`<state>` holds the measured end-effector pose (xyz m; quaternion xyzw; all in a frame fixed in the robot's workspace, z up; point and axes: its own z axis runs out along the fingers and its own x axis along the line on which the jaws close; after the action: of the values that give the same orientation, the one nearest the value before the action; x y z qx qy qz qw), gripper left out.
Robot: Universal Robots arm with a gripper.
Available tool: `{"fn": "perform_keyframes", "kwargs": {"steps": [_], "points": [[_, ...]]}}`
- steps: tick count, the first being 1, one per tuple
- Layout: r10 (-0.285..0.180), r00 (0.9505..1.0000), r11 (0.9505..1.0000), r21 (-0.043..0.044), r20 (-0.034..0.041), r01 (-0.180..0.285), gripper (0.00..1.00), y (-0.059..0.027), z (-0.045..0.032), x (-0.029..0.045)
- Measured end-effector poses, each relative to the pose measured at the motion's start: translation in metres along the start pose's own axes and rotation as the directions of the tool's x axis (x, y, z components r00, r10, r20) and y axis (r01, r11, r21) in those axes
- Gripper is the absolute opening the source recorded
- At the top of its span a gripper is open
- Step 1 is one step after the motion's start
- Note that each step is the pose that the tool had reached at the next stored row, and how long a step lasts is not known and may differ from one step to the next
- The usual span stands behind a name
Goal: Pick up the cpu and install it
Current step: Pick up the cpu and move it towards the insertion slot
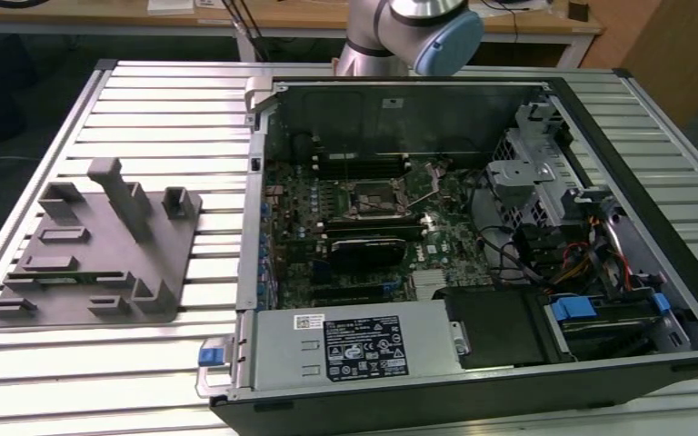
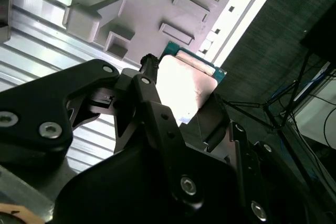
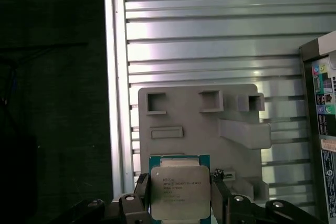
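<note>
Within the end effector (image 3: 180, 184) — a silver-topped, green-edged cpu (image 3: 179, 196).

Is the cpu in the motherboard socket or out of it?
Out. In both wrist views the cpu is clamped in the gripper, with the grey tray behind it.

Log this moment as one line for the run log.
gripper: shut on cpu | cpu: held above grey tray, not touching it | motherboard socket: cpu not yet there
</note>
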<state>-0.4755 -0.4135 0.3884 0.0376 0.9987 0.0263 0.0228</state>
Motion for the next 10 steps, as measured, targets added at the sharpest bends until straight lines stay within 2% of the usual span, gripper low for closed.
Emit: {"fn": "perform_keyframes", "kwargs": {"steps": [10], "points": [[0.0, 1.0, 1.0, 0.0, 0.0, 0.0, 0.55, 0.0009, 0.0006, -0.0121]]}}
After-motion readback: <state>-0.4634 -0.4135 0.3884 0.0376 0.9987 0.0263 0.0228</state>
